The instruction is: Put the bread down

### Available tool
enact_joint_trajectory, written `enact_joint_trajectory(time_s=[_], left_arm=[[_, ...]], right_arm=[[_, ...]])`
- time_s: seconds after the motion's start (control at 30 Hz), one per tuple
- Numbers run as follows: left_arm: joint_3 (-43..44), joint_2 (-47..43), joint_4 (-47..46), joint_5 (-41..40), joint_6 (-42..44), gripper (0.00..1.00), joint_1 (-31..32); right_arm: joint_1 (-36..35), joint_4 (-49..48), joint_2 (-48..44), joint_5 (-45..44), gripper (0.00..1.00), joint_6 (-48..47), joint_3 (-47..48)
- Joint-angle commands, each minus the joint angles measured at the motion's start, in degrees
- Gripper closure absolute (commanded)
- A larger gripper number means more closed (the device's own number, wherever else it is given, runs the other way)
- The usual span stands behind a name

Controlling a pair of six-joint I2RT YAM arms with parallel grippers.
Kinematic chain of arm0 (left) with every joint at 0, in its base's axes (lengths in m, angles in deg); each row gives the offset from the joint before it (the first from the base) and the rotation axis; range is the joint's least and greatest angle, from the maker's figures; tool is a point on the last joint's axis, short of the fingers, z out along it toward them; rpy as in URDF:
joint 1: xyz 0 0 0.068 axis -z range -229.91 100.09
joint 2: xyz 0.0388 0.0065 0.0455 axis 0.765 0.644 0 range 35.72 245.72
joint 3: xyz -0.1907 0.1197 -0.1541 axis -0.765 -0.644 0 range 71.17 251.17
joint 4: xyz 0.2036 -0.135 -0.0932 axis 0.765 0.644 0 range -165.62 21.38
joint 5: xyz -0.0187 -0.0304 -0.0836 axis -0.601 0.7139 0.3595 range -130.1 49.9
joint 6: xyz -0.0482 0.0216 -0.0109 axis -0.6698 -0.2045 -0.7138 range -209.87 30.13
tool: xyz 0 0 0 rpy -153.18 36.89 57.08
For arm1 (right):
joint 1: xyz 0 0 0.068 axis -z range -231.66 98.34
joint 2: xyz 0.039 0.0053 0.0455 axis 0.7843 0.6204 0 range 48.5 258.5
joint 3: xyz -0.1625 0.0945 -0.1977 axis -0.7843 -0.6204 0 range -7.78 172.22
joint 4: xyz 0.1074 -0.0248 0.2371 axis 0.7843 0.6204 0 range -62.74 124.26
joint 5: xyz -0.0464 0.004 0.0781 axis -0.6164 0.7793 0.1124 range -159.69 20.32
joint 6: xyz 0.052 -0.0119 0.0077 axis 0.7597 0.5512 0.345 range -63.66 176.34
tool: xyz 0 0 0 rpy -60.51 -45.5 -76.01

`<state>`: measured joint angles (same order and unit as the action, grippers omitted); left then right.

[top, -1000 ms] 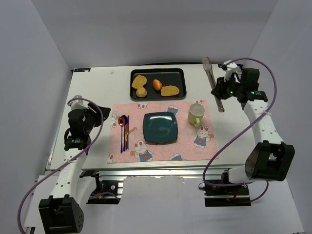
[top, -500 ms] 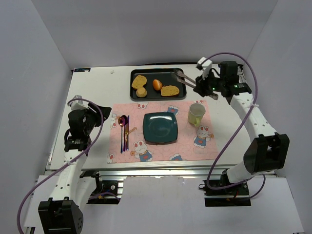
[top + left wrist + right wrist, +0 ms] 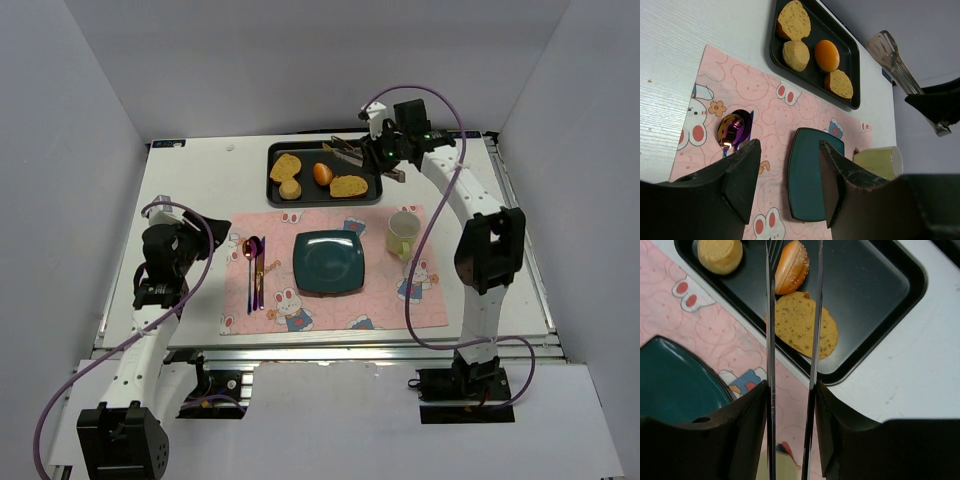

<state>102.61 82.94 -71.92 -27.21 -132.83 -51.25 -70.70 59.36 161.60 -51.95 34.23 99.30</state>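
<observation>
Left gripper: over the left side of the table, near the left edge of the placemat; fingers spread wide, nothing between them.
Spoon: lies on the left part of the placemat, bowl toward the far side, with another slim piece of cutlery just beside it.
Placemat: pink with rabbit prints, in the middle of the table.
Tray: black, on the table just beyond the placemat's far edge.
Toast: one tan slice at the tray's left with a small pale piece in front of it; a second slice at the right.
Bread: the glossy orange bun lies on the tray between the toast slices, close to the right one.
Plate: dark green, square, bare, in the centre of the placemat.
Tongs: metal, their two arms apart and reaching over the tray; in the right wrist view the bun shows between them, touching or not I cannot tell.
Right gripper: above the tray's right end, fingers closed on the tongs' handles.
Mug: pale yellow-green, upright on the placemat's right part.
</observation>
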Motion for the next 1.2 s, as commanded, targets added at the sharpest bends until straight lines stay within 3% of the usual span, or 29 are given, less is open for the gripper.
enact_joint_trajectory(time_s=[0.0, 0.5, 0.97, 1.07, 1.17], left_arm=[[-0.1, -0.4, -1.8, -0.6, -0.4, 0.41, 0.4], [0.0, 1.8, -2.4, -1.8, -0.9, 0.41, 0.4], [-0.2, 2.3, -1.5, -2.7, -0.7, 0.41, 2.4], [-0.3, 2.2, -1.6, -2.8, -0.8, 0.41, 2.5], [-0.3, 1.9, -1.5, -2.9, -0.8, 0.41, 2.5]], right_arm=[[0.1, 4.5, 3.7, 1.8, 0.54, 10.7, 7.0], [-0.8, 1.0, 8.6, 5.6, 0.47, 21.3, 4.7], [-1.3, -0.4, 13.0, 1.8, 0.47, 21.7, 5.9], [-1.3, -0.5, 13.1, 2.4, 0.51, 21.7, 5.4], [-1.3, -0.5, 12.7, 2.9, 0.69, 21.7, 4.9]])
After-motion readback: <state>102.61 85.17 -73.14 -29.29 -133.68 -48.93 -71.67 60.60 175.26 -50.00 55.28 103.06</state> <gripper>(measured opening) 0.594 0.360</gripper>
